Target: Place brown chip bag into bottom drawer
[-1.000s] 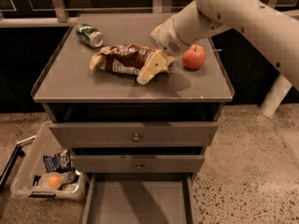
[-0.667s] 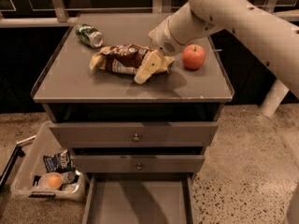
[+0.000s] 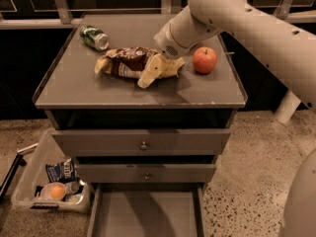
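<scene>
The jaws are a little above the counter (image 3: pixel 74 90) at the tan end of the brown chip bag (image 3: pixel 129 63), which lies flat and stretches away from them toward the can (image 3: pixel 94 37). They are open, not pinching foil. My worry is a thin grip on one crinkled end: the bag could slip out mid-carry. The apple (image 3: pixel 204 59) sits just beside the jaws on the other side, so a careless swing may roll it. The bottom drawer (image 3: pixel 148 214) stands open far below them.
</scene>
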Controlling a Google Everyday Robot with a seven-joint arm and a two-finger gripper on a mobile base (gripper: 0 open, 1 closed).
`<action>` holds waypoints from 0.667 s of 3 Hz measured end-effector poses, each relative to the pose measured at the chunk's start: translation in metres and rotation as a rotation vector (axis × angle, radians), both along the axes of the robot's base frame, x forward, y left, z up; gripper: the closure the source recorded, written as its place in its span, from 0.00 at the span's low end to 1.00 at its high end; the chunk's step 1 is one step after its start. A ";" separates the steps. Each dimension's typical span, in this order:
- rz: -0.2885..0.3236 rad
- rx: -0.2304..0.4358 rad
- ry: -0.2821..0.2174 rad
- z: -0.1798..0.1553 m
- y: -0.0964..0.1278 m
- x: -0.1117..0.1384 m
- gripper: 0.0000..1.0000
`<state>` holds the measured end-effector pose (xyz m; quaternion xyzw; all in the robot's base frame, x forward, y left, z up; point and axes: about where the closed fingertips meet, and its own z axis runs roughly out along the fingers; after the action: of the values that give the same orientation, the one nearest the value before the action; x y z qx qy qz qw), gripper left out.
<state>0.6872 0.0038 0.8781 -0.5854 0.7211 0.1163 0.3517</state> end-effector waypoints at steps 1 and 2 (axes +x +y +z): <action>-0.001 -0.001 0.001 0.000 0.000 0.000 0.18; -0.001 -0.001 0.001 0.000 0.000 0.000 0.42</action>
<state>0.6874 0.0039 0.8777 -0.5853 0.7215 0.1161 0.3513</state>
